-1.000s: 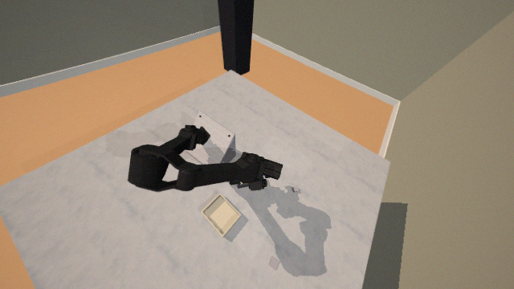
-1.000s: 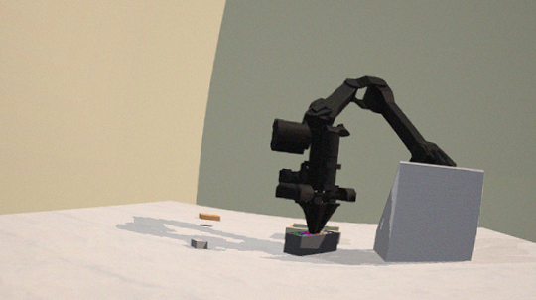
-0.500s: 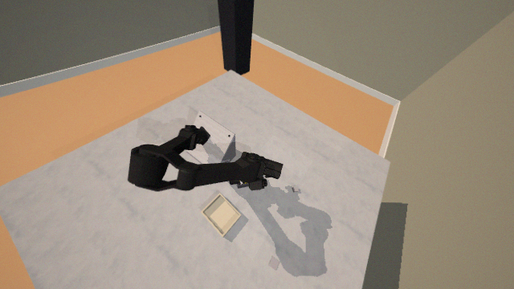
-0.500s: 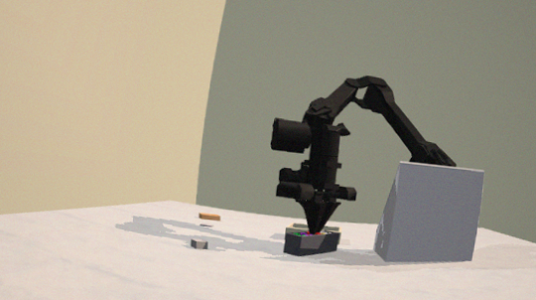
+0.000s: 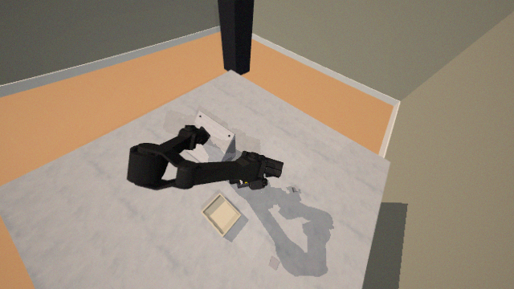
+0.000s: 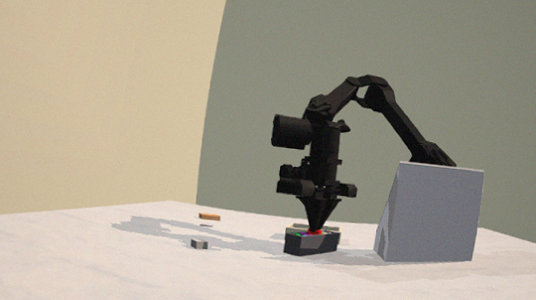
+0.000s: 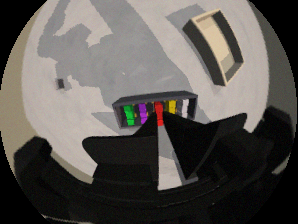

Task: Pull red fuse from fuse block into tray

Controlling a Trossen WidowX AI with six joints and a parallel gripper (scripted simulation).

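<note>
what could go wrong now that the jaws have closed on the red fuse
1. The red fuse sits between the purple fuse and the yellow fuse; a tilted pull could knock either neighbour.
2. The gripper hangs right above the fuse block, so any sideways drift may scrape its rim.
3. The grip seems to catch only the fuse's top; it might slip before reaching the tray.
</note>
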